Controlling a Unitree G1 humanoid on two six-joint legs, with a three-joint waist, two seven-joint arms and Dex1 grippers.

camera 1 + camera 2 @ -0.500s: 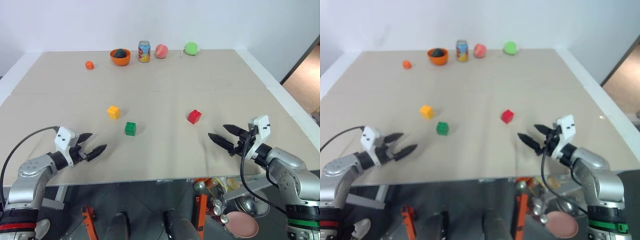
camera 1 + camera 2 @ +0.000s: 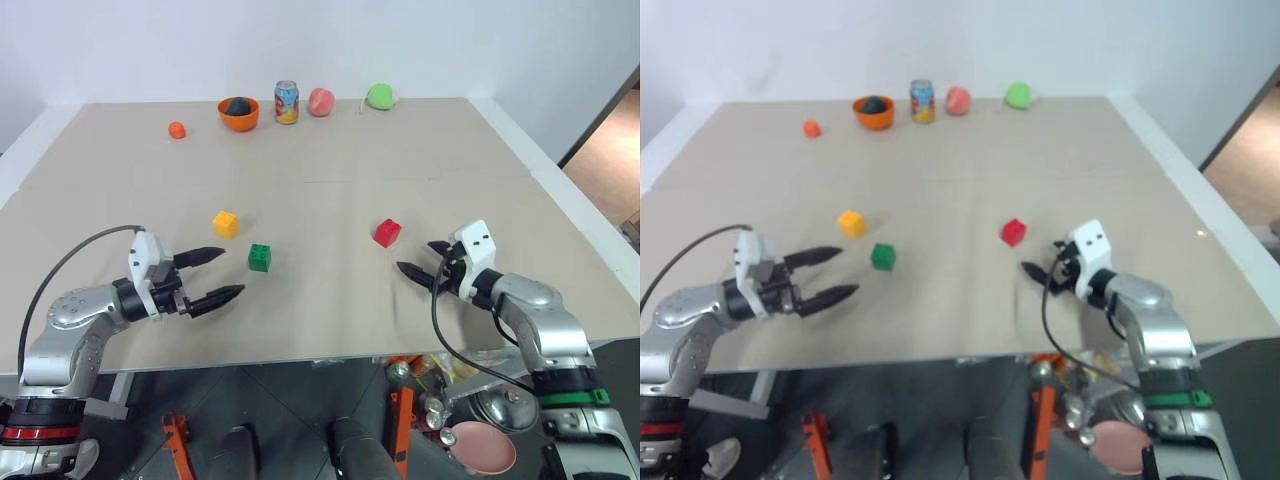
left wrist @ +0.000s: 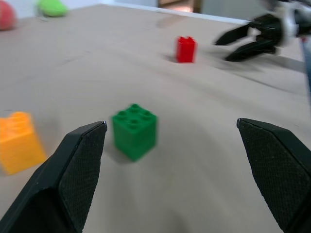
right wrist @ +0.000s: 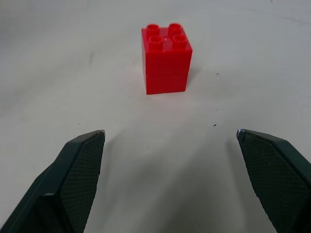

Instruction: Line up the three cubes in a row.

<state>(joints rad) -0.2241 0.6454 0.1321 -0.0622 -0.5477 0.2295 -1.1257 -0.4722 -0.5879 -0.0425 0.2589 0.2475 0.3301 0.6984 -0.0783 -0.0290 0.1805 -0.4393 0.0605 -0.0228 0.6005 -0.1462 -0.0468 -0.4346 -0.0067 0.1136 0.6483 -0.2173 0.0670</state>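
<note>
Three studded cubes sit on the table: one yellow cube [image 2: 226,223], one green cube [image 2: 260,257], one red cube [image 2: 387,233]. At the far edge stand one orange bowl [image 2: 239,113], one can [image 2: 287,102], one small orange ball [image 2: 177,130] and two round fruits, one pink fruit [image 2: 321,101] and one green fruit [image 2: 380,96].

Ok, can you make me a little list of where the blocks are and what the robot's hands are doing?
yellow cube: on the table, farthest left
green cube: beside the yellow one, nearer the robot
red cube: alone, off to the right
row: not lined up yet
left gripper: open, aimed at the green cube
right gripper: open, facing the red cube

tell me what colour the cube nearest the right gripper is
Red: the cube with the studded top, clearest in the right wrist view.
</note>
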